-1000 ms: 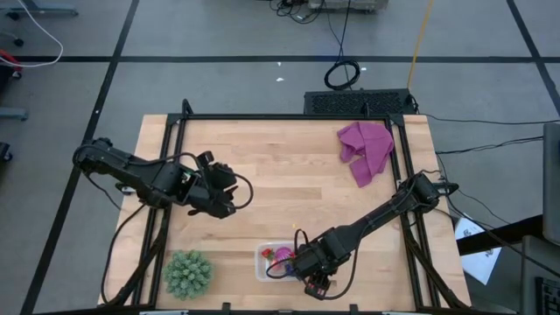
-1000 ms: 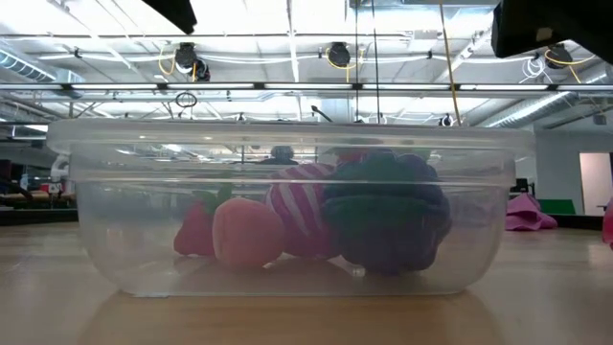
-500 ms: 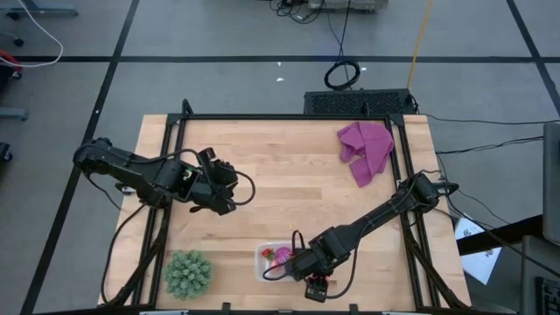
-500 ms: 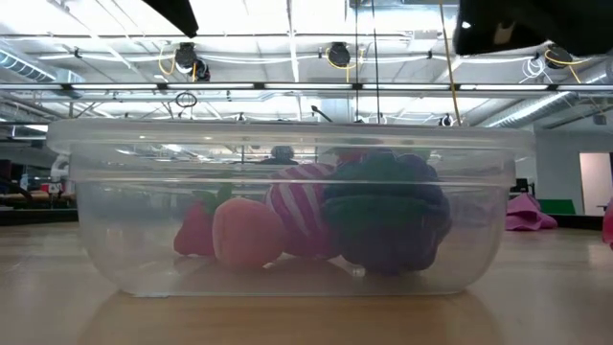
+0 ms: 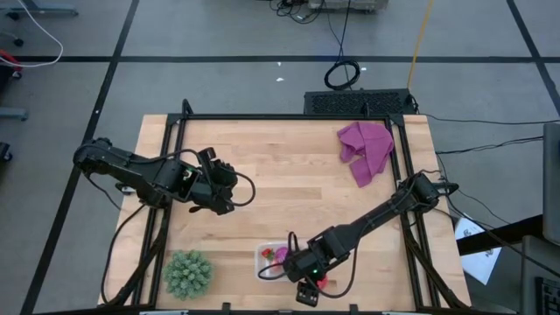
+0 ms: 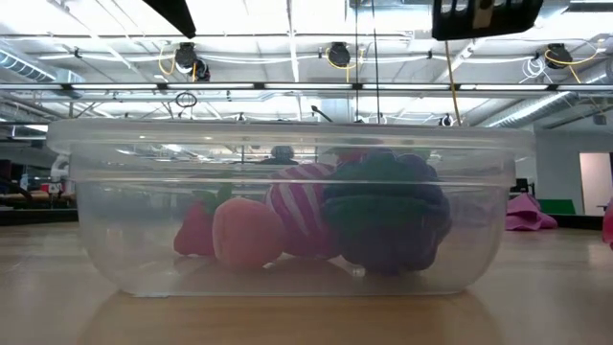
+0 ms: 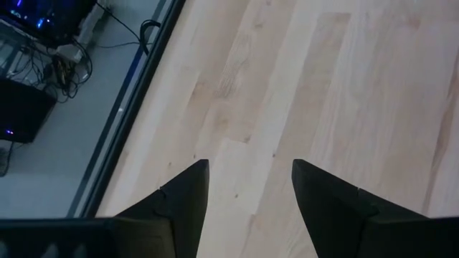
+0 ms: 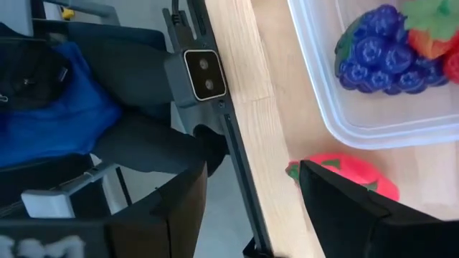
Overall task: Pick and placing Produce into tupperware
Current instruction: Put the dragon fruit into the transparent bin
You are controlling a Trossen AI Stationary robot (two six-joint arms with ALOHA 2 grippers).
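The clear tupperware (image 5: 265,262) stands near the table's front edge. In the low view (image 6: 105,230) it holds strawberries (image 6: 244,232), a striped magenta ball (image 6: 299,211) and a purple grape bunch (image 6: 388,216). A red dragon fruit lies on the wood just right of the box (image 8: 337,122), at the table's front edge. My right gripper (image 8: 251,168) is open above that edge, and one finger covers part of the dragon fruit. It shows in the high view (image 5: 304,284). My left gripper (image 5: 223,188) is open and empty over bare wood at the left middle (image 7: 249,168).
A spiky green ball (image 5: 188,273) sits at the front left, beside the box. A purple cloth (image 5: 366,150) lies at the far right. A small camera (image 8: 204,75) is fixed to the table's front edge by my right gripper. Bare wood fills the table's middle.
My right gripper has gone a little toward the table's left and near edge, along the box's right side, and has turned somewhat. The box and its contents have kept still.
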